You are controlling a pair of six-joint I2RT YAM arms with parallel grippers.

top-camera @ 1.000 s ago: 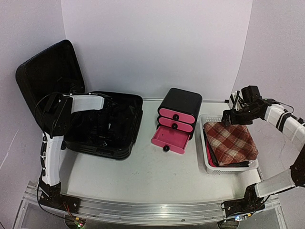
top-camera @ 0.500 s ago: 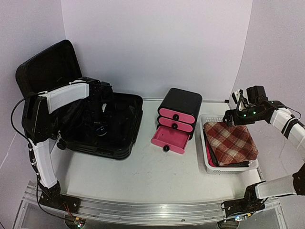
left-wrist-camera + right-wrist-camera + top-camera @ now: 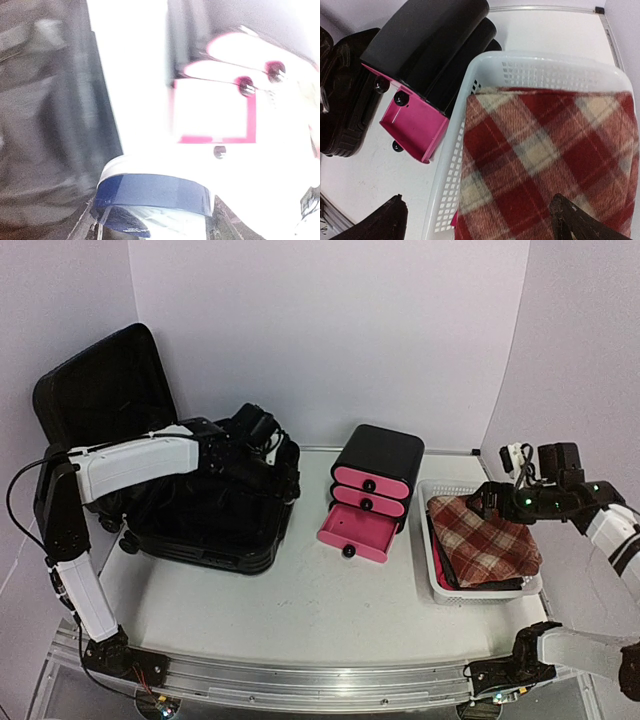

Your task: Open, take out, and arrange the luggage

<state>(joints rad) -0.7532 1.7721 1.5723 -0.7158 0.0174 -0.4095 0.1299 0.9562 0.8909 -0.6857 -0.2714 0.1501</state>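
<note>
The luggage lay open at the white table's left rear, lid upright before pale walls. The left gripper clamped a blue-banded jar. The right gripper hung spread above the basket.

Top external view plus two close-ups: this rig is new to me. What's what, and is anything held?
The top view overlooks a robot's left arm and right arm at a white table; the close-ups come from wrist cameras. On it: a black hard-shell suitcase, lid open; a black drawer box with pink fronts, lowest drawer out; a white mesh plastic basket holding a red plaid cloth. The left jaws hold a white-topped round container with a dark blue band. The right jaws hang open over the cloth.
</note>
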